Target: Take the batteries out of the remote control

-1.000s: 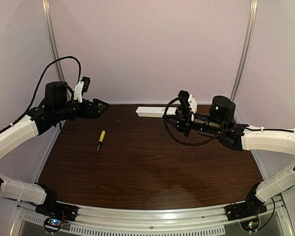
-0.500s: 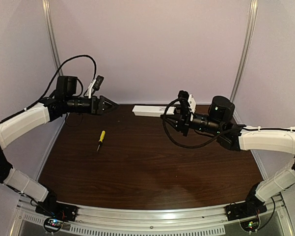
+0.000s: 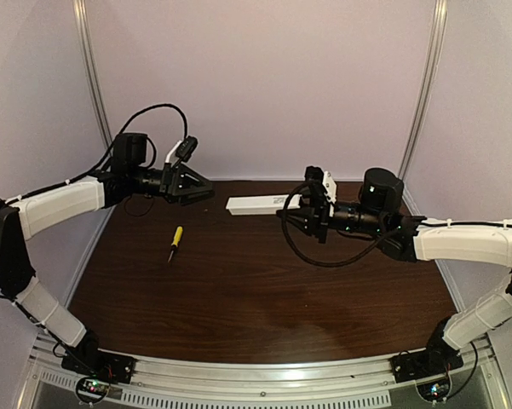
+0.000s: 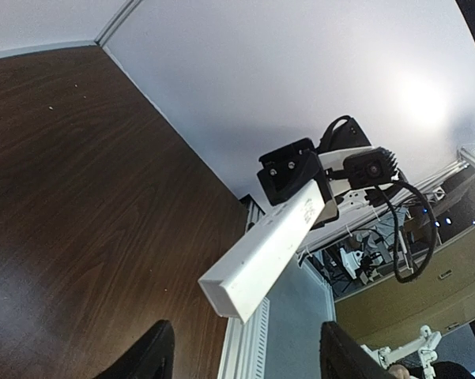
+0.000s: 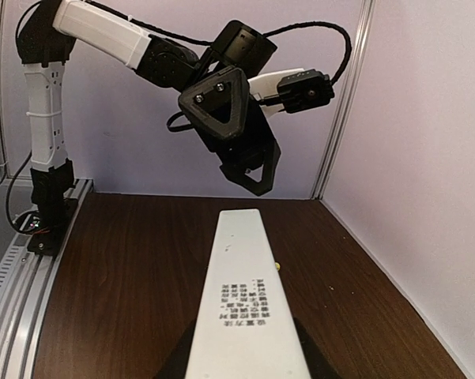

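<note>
My right gripper (image 3: 302, 209) is shut on one end of the remote control (image 3: 254, 204), a slim white bar held level above the back of the table and pointing left. In the right wrist view the remote control (image 5: 249, 300) runs out from between my right gripper's (image 5: 245, 365) fingers, printed label up. My left gripper (image 3: 203, 193) is open and empty, a short way left of the bar's free end. In the left wrist view the remote control (image 4: 273, 249) hangs ahead of my left gripper (image 4: 249, 351), apart from its wide-spread fingers. No batteries show.
A yellow-handled screwdriver (image 3: 176, 243) lies on the dark wooden table (image 3: 264, 290) at the left. Pale walls and metal posts close in the back and sides. A metal rail runs along the near edge.
My left arm has swung right and forward, bringing its open gripper close to the remote control's free end. My right gripper has carried the remote control slightly left.
</note>
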